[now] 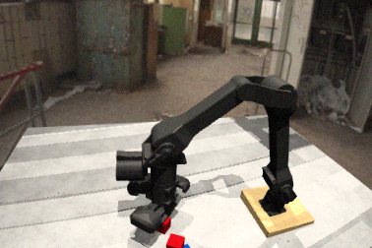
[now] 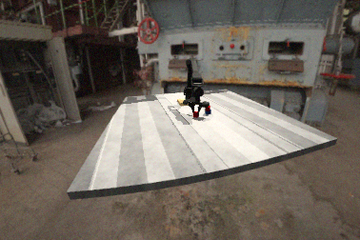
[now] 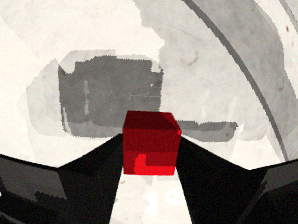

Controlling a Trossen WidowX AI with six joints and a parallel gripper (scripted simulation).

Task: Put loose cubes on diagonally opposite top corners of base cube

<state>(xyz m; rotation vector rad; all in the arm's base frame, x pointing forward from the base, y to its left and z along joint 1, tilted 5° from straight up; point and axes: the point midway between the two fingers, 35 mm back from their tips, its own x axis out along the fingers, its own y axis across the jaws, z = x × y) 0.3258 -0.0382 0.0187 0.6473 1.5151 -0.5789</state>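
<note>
Top view, arm: the black arm [image 1: 202, 116] [image 2: 190, 71] rises from a wooden board [image 1: 268, 227] [image 2: 180, 101] at lower right, bends at upper right, slopes down to the left, then drops toward the desk [image 1: 59, 165] [image 2: 143, 170].
Top view, pincer: the pincer [image 1: 161, 220] [image 2: 195, 111] [image 3: 149, 141] points down, left of bottom centre, partly hiding 1 red cube [image 1: 165, 225] [image 2: 195, 114] [image 3: 151, 145].
Top view, other cubes: a second red cube [image 1: 175, 241] [image 2: 208, 108] and a sliver of the blue cube [image 1: 187, 246] [image 2: 208, 111] show at the bottom edge.
Exterior view, arm: seen end-on, a narrow upright shape just right of centre, with 2 fingers reaching down.
Exterior view, stack: the second red cube appears above the blue one, right of the pincer; the top view cuts this off.
Wrist view, grip: partly closed, 2 fingers against opposite sides of the first red cube, holding it at centre; neither other cube shows here.
Wrist view, cube face: a bright red patch low on the front, unseen elsewhere.
</note>
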